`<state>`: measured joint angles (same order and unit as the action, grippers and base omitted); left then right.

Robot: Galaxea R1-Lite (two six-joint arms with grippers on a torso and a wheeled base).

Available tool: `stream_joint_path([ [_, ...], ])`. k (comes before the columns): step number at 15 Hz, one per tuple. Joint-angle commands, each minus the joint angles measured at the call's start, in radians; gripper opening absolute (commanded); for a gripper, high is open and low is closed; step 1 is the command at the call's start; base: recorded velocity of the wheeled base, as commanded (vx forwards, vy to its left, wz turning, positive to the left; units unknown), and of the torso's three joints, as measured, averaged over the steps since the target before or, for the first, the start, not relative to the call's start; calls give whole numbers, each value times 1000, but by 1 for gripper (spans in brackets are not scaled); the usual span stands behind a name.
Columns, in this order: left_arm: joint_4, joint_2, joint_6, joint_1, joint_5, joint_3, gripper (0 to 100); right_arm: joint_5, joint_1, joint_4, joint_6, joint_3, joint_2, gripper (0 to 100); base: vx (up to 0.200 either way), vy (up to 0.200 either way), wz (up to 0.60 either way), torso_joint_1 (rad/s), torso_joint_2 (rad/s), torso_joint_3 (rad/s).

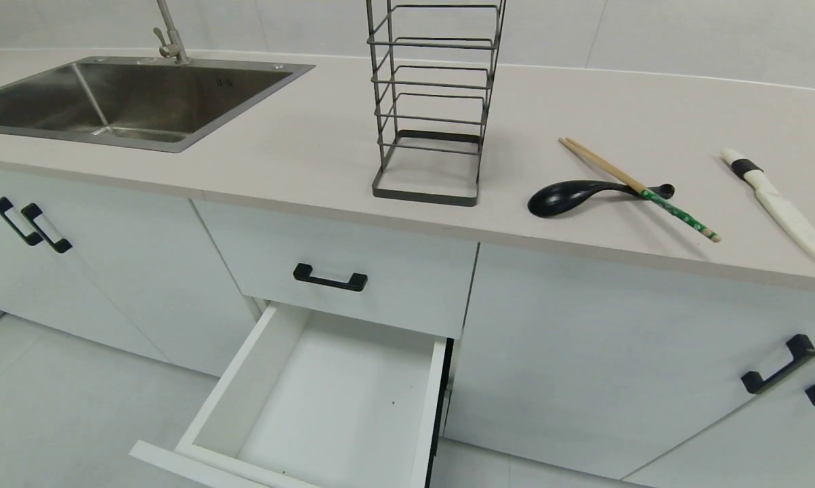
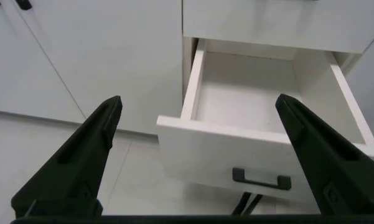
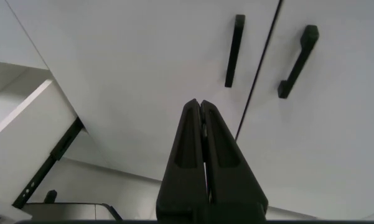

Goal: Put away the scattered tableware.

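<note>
On the pale countertop (image 1: 299,156) lie a black spoon (image 1: 570,196), a pair of wooden chopsticks (image 1: 641,190) with green patterned ends resting across the spoon's handle, and a white knife (image 1: 783,210) with a black band at the far right. Below the counter a white drawer (image 1: 326,400) (image 2: 261,124) stands pulled out, its inside bare. My left gripper (image 2: 199,118) is open, in front of and above the drawer's front panel. My right gripper (image 3: 201,109) is shut with nothing in it, facing white cabinet doors (image 3: 174,56).
A tall wire rack (image 1: 434,102) stands mid-counter, left of the spoon. A steel sink (image 1: 129,98) with a faucet (image 1: 170,34) is at the far left. A closed drawer with a black handle (image 1: 329,278) sits above the open one. Black door handles (image 3: 267,53) are near the right gripper.
</note>
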<state>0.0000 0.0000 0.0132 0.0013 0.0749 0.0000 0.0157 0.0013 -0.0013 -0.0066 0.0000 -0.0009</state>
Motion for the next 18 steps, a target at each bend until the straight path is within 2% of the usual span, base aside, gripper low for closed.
stream_joint_path([
  [1, 0, 3, 1, 0, 0, 0, 100, 0, 0, 0, 0, 0, 1, 0, 0, 0, 0, 0, 0, 0],
  [5, 0, 3, -1, 0, 0, 0, 100, 0, -1, -2, 0, 0, 1, 0, 0, 0, 0, 46, -69, -39],
  [11, 0, 3, -1, 0, 0, 0, 100, 0, -1, -2, 0, 0, 1, 0, 0, 0, 0, 159, -429, -202],
  [13, 0, 3, -1, 0, 0, 0, 100, 0, -1, -2, 0, 0, 1, 0, 0, 0, 0, 303, -447, -183],
  [15, 0, 3, -1, 0, 0, 0, 100, 0, -1, -2, 0, 0, 1, 0, 0, 0, 0, 202, -151, -90],
  [18, 0, 3, -1, 0, 0, 0, 100, 0, 0, -2, -1, 0, 1, 0, 0, 0, 0, 27, -24, -6],
])
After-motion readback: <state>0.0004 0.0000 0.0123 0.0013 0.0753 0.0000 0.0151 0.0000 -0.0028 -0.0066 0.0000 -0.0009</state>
